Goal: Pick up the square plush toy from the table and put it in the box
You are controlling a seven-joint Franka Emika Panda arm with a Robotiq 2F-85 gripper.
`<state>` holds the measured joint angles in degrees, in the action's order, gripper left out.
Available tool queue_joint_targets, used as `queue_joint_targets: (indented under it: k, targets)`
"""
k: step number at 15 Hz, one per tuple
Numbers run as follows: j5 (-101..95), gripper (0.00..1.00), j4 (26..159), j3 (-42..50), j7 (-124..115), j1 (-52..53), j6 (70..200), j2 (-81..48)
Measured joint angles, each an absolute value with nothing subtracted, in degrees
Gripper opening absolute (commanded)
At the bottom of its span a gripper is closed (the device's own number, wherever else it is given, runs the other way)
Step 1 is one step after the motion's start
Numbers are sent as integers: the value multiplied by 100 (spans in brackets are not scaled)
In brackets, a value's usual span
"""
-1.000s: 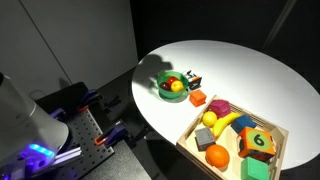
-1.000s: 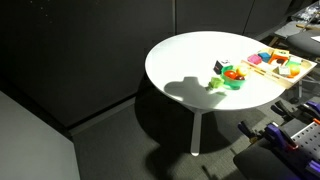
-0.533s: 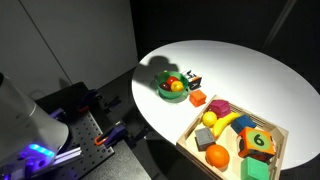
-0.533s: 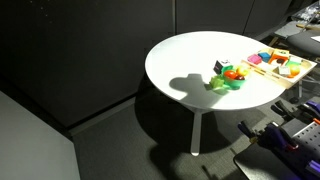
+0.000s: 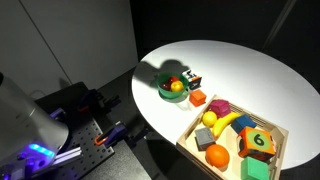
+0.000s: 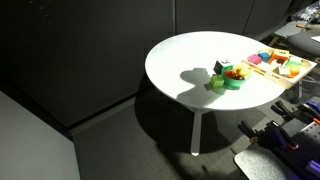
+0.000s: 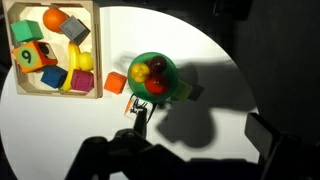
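The square plush toy (image 5: 192,78), white with black markings, lies on the white round table (image 5: 250,70) beside a green bowl. It also shows in the other exterior view (image 6: 221,67) and in the wrist view (image 7: 135,107). The light-wood box (image 5: 275,135) holds several toys near the table's edge, and it shows in the wrist view (image 7: 97,50) at the upper left. My gripper (image 7: 195,140) appears only in the wrist view as dark fingers set wide apart, open and empty. It hangs high above the table with the toy off to its left.
A green bowl (image 5: 172,88) with fruit stands next to the plush toy. An orange block (image 5: 199,98) lies between the bowl and the box. The arm's shadow covers the table around the bowl (image 6: 200,75). The robot base (image 5: 20,115) stands beside the table.
The arm's shadow on the table has slid toward the bowl and the plush toy. The toys, bowl and box have not moved.
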<state>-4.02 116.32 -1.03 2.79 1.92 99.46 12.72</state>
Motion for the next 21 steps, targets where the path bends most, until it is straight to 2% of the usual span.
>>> queue_joint_targets:
  k: [21]
  targets:
    - [-9,100,10331,155,364,-120,11300,-896]
